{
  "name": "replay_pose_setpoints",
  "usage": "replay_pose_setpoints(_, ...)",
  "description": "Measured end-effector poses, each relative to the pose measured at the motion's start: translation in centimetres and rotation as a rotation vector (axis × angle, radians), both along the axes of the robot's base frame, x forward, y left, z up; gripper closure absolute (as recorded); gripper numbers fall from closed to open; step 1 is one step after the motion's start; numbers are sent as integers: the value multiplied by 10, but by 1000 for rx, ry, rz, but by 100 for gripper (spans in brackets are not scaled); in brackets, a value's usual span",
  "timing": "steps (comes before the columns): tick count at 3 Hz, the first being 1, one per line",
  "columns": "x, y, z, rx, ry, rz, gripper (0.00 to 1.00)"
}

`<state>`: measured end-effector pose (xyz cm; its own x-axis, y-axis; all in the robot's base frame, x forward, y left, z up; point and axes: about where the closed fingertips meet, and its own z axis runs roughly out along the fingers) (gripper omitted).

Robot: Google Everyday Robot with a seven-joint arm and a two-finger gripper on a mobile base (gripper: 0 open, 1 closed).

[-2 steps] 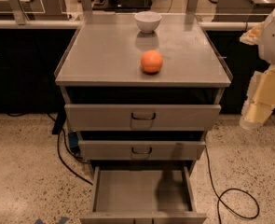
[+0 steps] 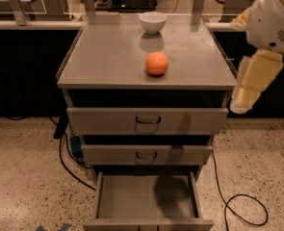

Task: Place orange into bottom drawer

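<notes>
Orange point(image 2: 157, 63) rests on the cabinet top point(image 2: 108, 57) near its front edge, round, no long axis, nearer than the white bowl point(image 2: 152, 22). Bottom drawer point(image 2: 127, 198) stands open, its front cut off. Gripper point(image 2: 242, 100) hangs at the right, probably pointing down; it is open.

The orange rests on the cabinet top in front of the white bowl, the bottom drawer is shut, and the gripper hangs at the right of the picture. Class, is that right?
One thing is wrong: the bottom drawer is pulled open, not shut, as the camera view shows. The orange does rest on the cabinet top in front of the white bowl, and the gripper hangs at the right.
</notes>
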<state>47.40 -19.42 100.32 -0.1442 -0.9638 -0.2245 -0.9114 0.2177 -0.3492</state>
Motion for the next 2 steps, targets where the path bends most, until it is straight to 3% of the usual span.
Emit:
replay_pose_setpoints(1,48,17,12,-3,-39,68,0)
replay_pose_setpoints(2,102,53,4,-31,0,194,0)
